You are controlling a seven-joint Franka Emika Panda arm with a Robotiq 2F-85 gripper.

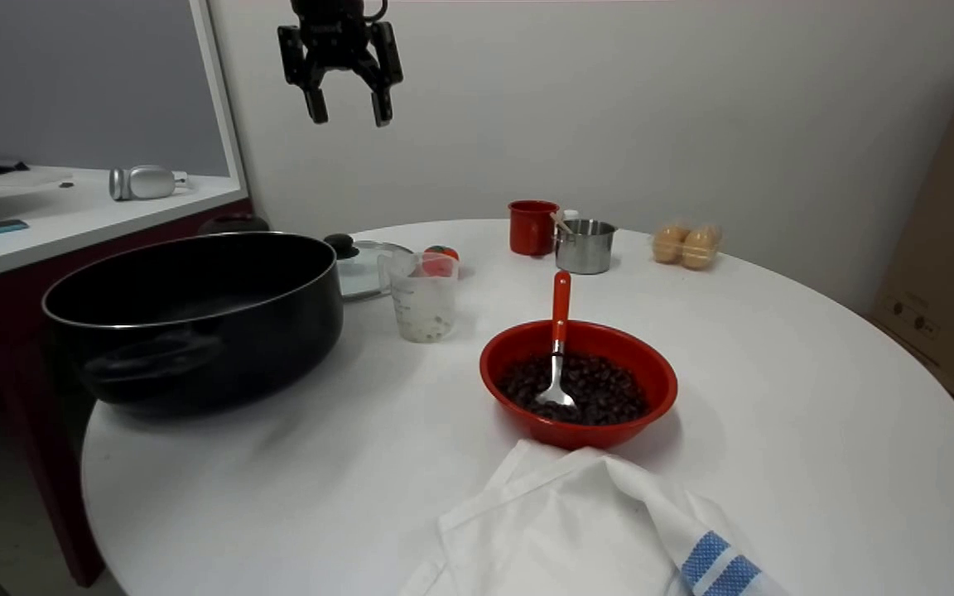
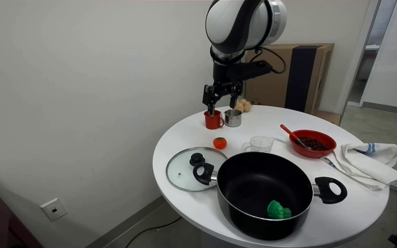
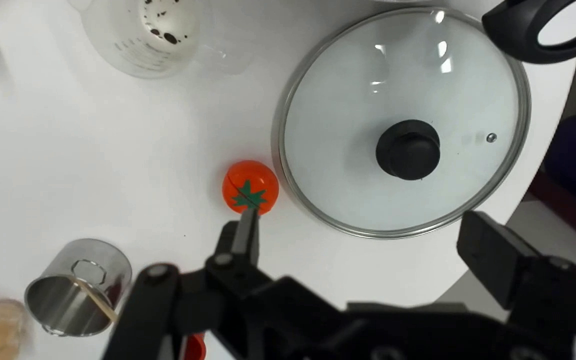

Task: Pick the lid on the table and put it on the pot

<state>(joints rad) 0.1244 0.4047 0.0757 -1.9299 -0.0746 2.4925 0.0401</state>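
Observation:
The glass lid [image 3: 338, 130] lies flat on the white table [image 1: 783, 356], its black knob [image 3: 413, 152] facing up. It also shows in both exterior views [image 2: 181, 175] [image 1: 365, 277], partly hidden behind the pot in one of these. The big black pot [image 2: 250, 220] stands beside the lid near the table's edge; one handle [image 3: 513, 37] overhangs the lid's rim in the wrist view. A green item [image 2: 277, 210] lies inside the pot. My gripper [image 3: 360, 220] is open and empty, high above the table; it shows in both exterior views [image 1: 350, 117] [image 2: 222, 108].
A tomato [image 3: 250, 185] sits close beside the lid's rim. A clear measuring cup [image 1: 425, 302] stands near the pot. A red mug [image 2: 213, 120], a steel cup [image 1: 585, 247], bagged eggs [image 1: 686, 246], a red bowl with a spoon [image 1: 518, 414] and a white cloth [image 1: 560, 530] are around.

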